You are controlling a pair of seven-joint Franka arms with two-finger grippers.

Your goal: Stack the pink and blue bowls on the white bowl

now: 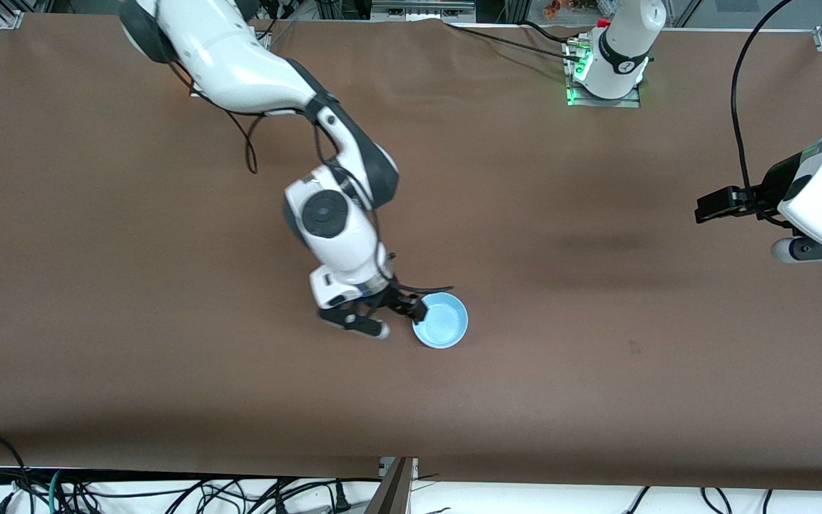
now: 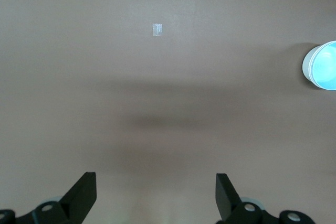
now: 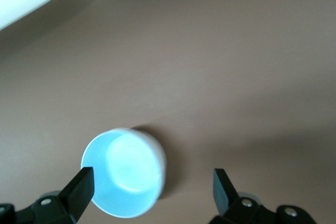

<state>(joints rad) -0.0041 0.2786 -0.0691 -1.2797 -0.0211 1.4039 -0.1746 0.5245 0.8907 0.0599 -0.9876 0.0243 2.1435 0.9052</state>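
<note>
The light blue bowl [image 1: 441, 320] stands upright on the brown table near the middle, its hollow facing up. In the right wrist view [image 3: 123, 177] its outer wall looks white, as of the white bowl under it; I cannot tell for sure. The pink bowl is not in view. My right gripper [image 1: 400, 308] is open beside the blue bowl, toward the right arm's end; one fingertip [image 3: 81, 182] is well above the rim and the other is over bare table. My left gripper [image 1: 712, 205] is open and empty [image 2: 156, 192], waiting up over the left arm's end of the table. The bowl shows at that view's edge [image 2: 321, 66].
The brown table cover [image 1: 168, 321] spreads wide around the bowl. A small pale tape patch [image 2: 157, 29] lies on it. The left arm's base [image 1: 614, 64] stands at the table's back edge. Cables [image 1: 168, 492] hang along the edge nearest the front camera.
</note>
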